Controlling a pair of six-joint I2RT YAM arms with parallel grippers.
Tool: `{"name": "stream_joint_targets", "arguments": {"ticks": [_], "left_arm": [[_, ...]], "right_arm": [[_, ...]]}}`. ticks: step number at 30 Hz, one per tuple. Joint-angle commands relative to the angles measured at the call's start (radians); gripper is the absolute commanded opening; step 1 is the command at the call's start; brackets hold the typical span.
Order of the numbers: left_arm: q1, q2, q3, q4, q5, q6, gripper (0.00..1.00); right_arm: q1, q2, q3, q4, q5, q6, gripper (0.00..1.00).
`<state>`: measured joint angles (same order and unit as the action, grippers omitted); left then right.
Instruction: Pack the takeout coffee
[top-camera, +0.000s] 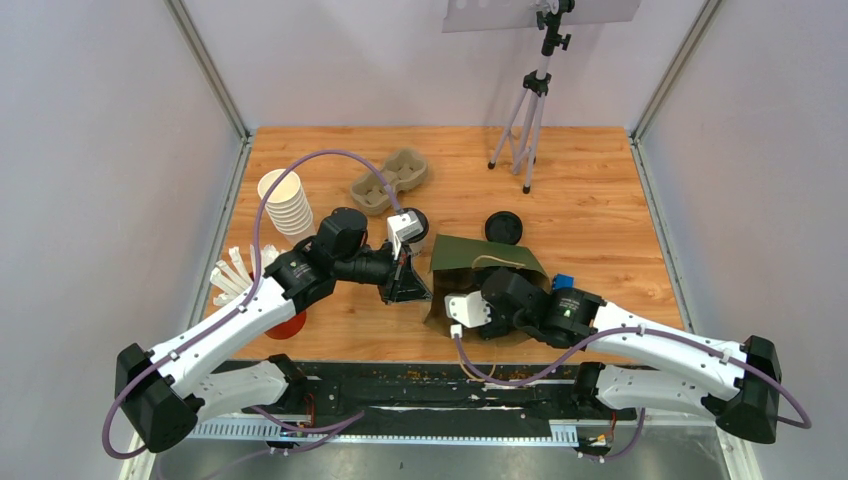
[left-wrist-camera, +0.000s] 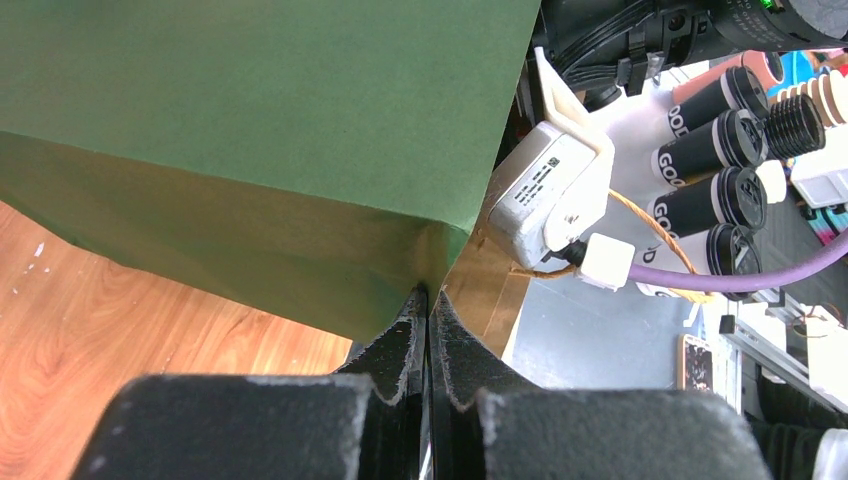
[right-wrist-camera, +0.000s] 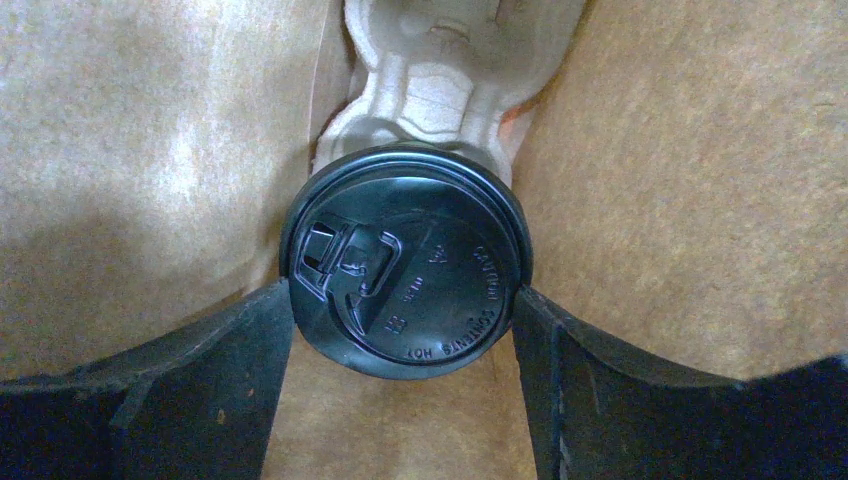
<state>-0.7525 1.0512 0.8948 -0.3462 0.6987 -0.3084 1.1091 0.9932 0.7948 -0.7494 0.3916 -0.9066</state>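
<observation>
Risked tipping cup (right-wrist-camera: 405, 260), clamped in right end effector (right-wrist-camera: 403, 292), from carrier (right-wrist-camera: 440, 50) inside bag (top-camera: 485, 255) on release, or losing bag's corner pinched in closed left end effector (left-wrist-camera: 428, 300).

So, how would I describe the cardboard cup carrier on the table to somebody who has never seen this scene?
Start at the wooden table and look at its far half, left of the tripod. Just right of the stack of white cups lies the cup carrier: the only grey-brown moulded tray out there, with round hollows and no cup in them.
</observation>
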Motion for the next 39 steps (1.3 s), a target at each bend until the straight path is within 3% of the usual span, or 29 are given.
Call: {"name": "stream_joint_targets", "arguments": {"ticks": [1, 39], "left_arm": [[-0.004, 0.0, 0.011, 0.047, 0.022, -0.004, 0.05], [-0.005, 0.011, 0.01, 0.053, 0.047, -0.011, 0.04]], "right_arm": [[-0.005, -0.016, 0.055, -0.024, -0.005, 0.022, 0.61], [-0.055, 0.025, -0.056, 0.058, 0.015, 0.047, 0.67]]}}
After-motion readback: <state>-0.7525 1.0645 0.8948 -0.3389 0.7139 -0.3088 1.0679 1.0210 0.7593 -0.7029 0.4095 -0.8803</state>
